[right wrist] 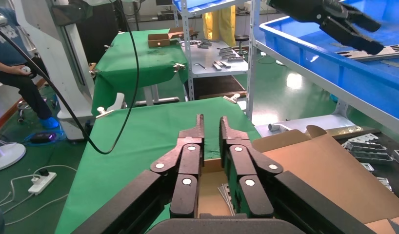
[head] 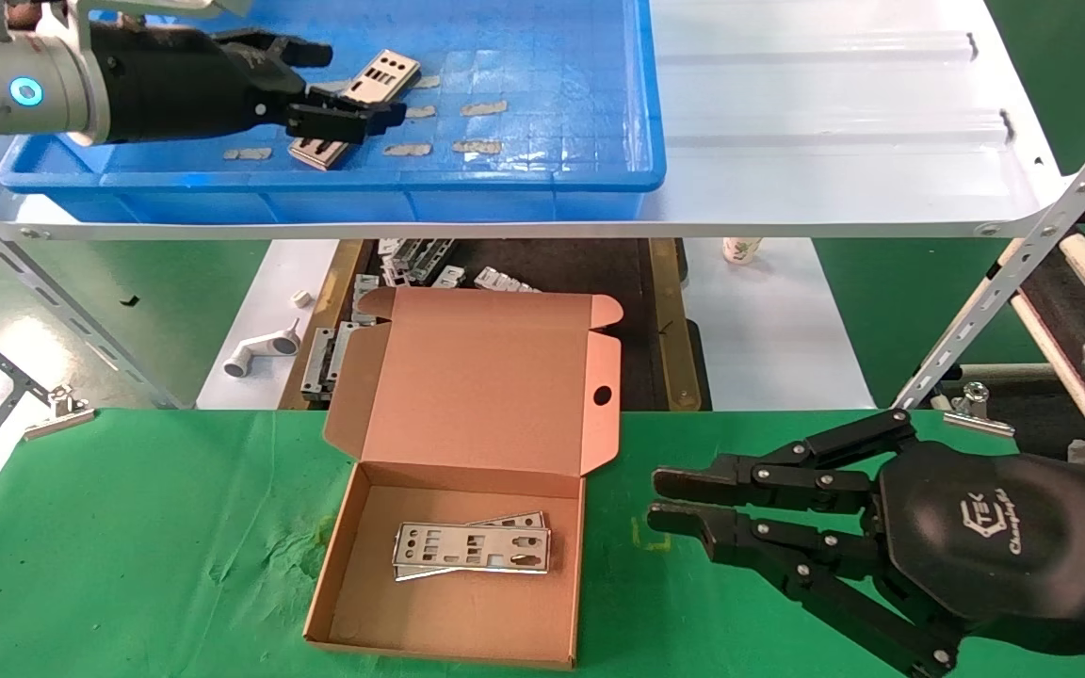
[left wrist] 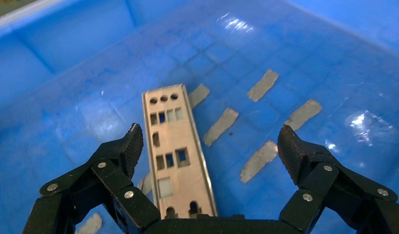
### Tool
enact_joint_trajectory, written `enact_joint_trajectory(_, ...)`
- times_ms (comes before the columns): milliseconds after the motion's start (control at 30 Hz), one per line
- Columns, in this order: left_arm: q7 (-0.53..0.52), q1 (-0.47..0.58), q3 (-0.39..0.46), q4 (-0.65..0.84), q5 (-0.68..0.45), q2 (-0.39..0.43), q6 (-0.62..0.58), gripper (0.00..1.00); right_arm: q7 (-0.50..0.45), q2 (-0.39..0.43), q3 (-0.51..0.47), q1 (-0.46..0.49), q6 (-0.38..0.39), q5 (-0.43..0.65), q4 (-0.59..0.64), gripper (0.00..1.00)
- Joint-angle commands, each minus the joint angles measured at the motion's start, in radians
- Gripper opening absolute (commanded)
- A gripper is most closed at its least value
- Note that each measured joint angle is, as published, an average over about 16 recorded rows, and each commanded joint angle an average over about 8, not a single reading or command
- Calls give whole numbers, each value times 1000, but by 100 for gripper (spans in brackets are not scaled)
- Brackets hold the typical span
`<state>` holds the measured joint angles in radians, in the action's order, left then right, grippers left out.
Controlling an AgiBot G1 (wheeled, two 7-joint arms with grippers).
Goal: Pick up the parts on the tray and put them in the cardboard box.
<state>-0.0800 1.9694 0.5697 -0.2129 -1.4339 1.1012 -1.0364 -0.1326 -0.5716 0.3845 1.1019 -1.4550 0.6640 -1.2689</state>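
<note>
Nearest the head camera, the right gripper [head: 660, 499] hangs low over the green cloth [head: 128, 565], its two black fingers [right wrist: 200, 129] drawn close together with only a thin slit between them and nothing held. Just off its fingertips, toward the robot's left, sits the cardboard box [head: 467, 621] with its lid [head: 495, 377] folded back; two parts in the box [head: 472, 548] lie flat and overlapping on its floor, touching each other.

Farther away and higher, the left gripper [head: 340, 80] reaches into the tray [head: 542, 184], which rests on the white shelf [head: 834, 113]. Its jaws stand spread wide, one finger on each side of a part [left wrist: 175, 151] that lies flat on the tray's grid floor. In the left wrist view neither fingertip [left wrist: 131, 141] touches the plate's edges; the plate runs lengthwise between them, its far end pointing away from the palm. Tan tape patches [left wrist: 263, 85] dot the floor beyond and beside the fingers.

Below the shelf, behind the box, more metal plates [head: 415, 259] and a white pipe fitting [head: 260, 350] lie on the lower surface, well apart from both grippers.
</note>
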Motion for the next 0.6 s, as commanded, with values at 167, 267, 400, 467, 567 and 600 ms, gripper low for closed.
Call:
enact_joint_trajectory(167,26,30,7,90,-11,26,12,100,0,0,0,0,0,0,0,0)
enact_joint_trajectory(267,38,35,6,116,-10,33,19,91,0,0,0,0,0,0,0,0)
enact_joint_trajectory(400,49,39,4,143,-8,42,31,53,0,0,0,0,0,0,0,0)
enact_joint_trajectory(467,53,40,3,155,-7,47,39,29,0,0,0,0,0,0,0,0)
enact_joint_trajectory(567,56,40,2,170,-6,56,51,6,0,0,0,0,0,0,0,0)
enact_joint_trajectory(600,57,40,2,174,-5,58,54,2,0,0,0,0,0,0,0,0)
